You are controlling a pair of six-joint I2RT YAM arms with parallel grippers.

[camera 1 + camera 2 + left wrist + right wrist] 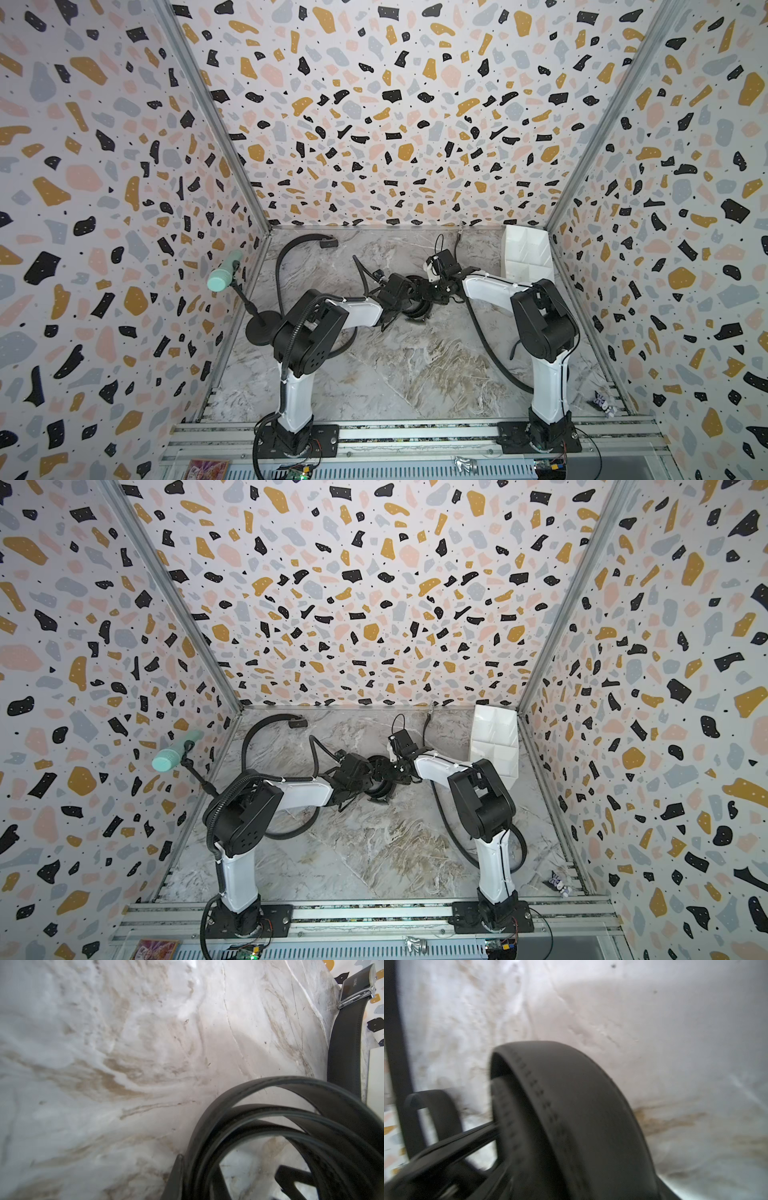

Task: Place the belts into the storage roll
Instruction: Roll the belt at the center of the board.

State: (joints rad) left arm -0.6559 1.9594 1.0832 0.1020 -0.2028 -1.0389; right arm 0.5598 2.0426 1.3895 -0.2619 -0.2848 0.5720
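A black belt (417,308) lies coiled mid-table, both arms meeting over it. My left gripper (199,1169) is shut on the coil's layers, one finger (177,1178) outside the coil. The belt beside the right arm runs to a black, chrome-edged buckle (357,987) near the back wall. In the right wrist view the stitched coil (571,1105) fills the space before my right gripper (436,289); its fingers are hidden. A second belt (286,257) curves along the back left, ending in a buckle (328,242). A third belt (486,353) loops beside the right arm. The white storage roll (525,253) leans in the back right corner.
A mint-green cylinder (224,274) on a black round-based stand (262,328) sits at the left wall. Patterned walls close in the marble table (395,374) on three sides. A small crumpled object (602,403) lies at the front right.
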